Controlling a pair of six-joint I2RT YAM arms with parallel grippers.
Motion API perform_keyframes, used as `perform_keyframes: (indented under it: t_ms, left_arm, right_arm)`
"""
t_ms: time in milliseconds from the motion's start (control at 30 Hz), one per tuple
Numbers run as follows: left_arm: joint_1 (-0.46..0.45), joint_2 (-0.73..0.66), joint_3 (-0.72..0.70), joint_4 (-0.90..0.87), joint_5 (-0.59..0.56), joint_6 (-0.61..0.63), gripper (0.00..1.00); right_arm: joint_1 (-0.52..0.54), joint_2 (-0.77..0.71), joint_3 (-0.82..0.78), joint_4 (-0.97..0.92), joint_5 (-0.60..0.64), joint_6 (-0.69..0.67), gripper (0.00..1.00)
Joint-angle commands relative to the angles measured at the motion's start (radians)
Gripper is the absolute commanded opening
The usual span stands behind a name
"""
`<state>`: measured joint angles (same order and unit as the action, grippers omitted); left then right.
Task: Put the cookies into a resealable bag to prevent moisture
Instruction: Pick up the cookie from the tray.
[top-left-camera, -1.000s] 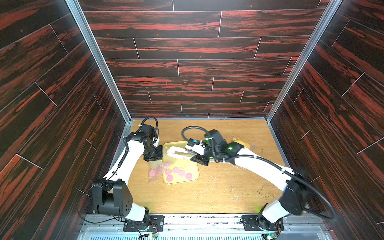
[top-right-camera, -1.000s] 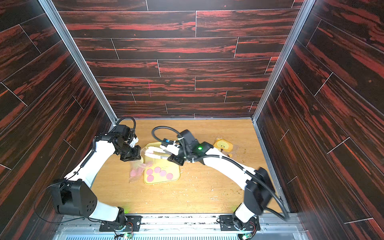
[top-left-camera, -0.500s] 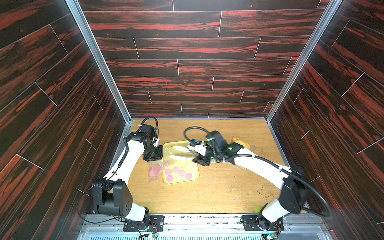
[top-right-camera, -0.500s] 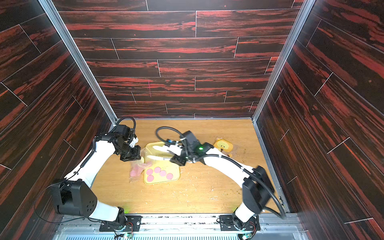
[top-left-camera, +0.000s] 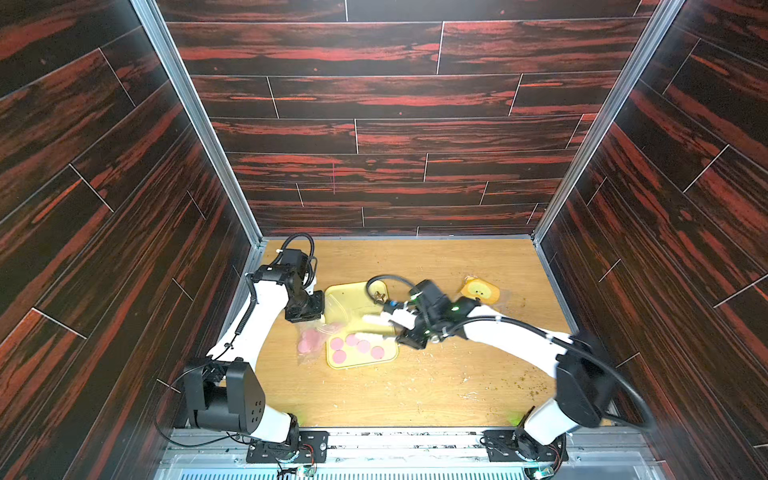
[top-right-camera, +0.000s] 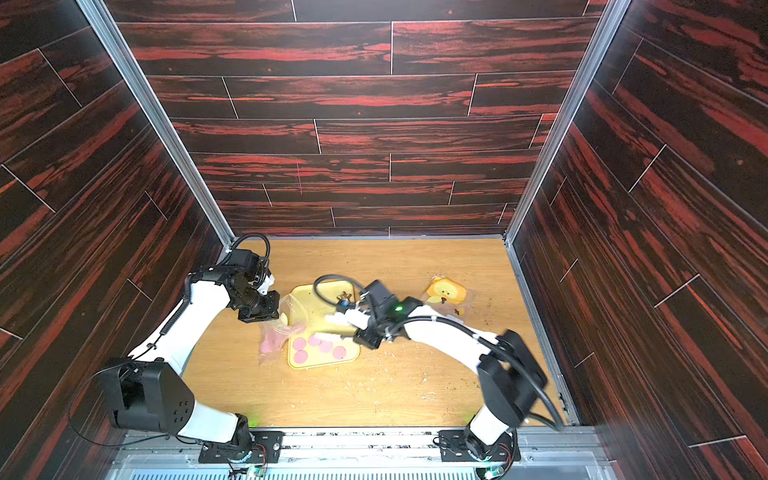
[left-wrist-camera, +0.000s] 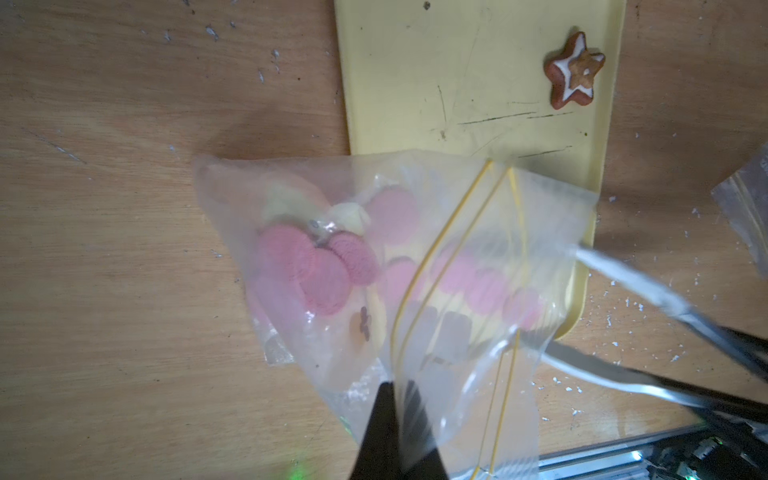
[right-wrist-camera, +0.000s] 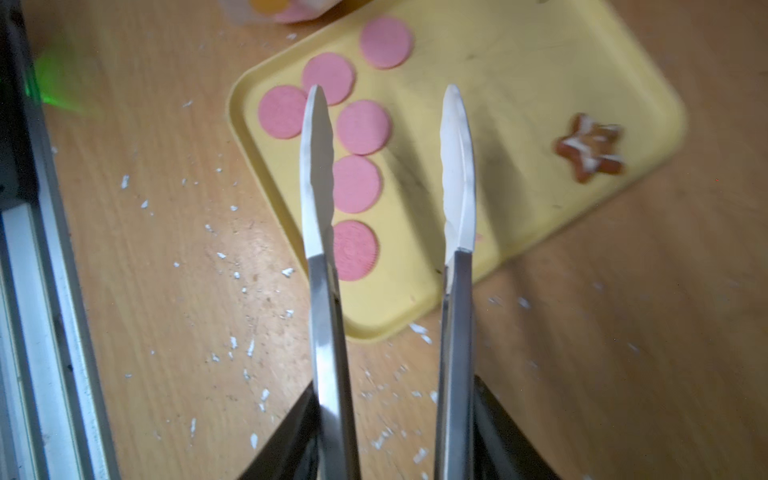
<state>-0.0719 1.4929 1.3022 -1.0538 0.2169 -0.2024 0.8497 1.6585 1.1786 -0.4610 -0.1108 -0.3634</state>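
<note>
1. The left gripper (left-wrist-camera: 397, 399) pinches the bag (left-wrist-camera: 457, 374), some cookies (left-wrist-camera: 307, 270) inside, by the bench's left edge.
2. The right gripper (right-wrist-camera: 395, 432) clasps empty, spread tongs (right-wrist-camera: 318, 166) over six cookies on the tray (right-wrist-camera: 519, 83); next, lower and nip one.

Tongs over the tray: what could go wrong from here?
1. The pink cookies lie flat and close together on the yellow tray; the open tongs may slip off one or shove its neighbours.
2. The left pincer pinches just one edge of the resealable bag, so its mouth hangs slack; a cookie could miss it.
</note>
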Motion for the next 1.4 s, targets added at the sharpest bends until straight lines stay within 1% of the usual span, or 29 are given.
perform_keyframes:
  t_ms: [0, 433, 633, 800, 967, 1100, 1367]
  left_arm:
    - [0.006, -0.022, 0.025, -0.020, -0.018, 0.007, 0.00]
    - [0.005, -0.002, 0.029, -0.020, 0.001, 0.011, 0.00]
    - [0.005, 0.000, 0.029, -0.020, 0.001, 0.015, 0.00]
    - [0.006, 0.007, 0.022, -0.021, 0.015, 0.016, 0.00]
    - [0.006, 0.004, 0.019, -0.021, 0.013, 0.017, 0.00]
    - [0.006, 0.002, 0.020, -0.021, 0.012, 0.017, 0.00]
    - [0.006, -0.001, 0.016, -0.023, 0.015, 0.018, 0.00]
  right_arm:
    - [0.026, 0.075, 0.060, -0.018, 0.005, -0.039, 0.54]
    - [0.078, 0.217, 0.175, -0.059, 0.087, -0.075, 0.52]
    - [0.096, 0.229, 0.189, -0.082, 0.101, -0.083, 0.52]
    - [0.104, 0.259, 0.211, -0.115, 0.188, -0.082, 0.49]
    - [0.105, 0.258, 0.229, -0.122, 0.222, -0.072, 0.45]
    - [0.106, 0.259, 0.235, -0.127, 0.216, -0.072, 0.40]
    - [0.101, 0.196, 0.210, -0.092, 0.200, -0.065, 0.39]
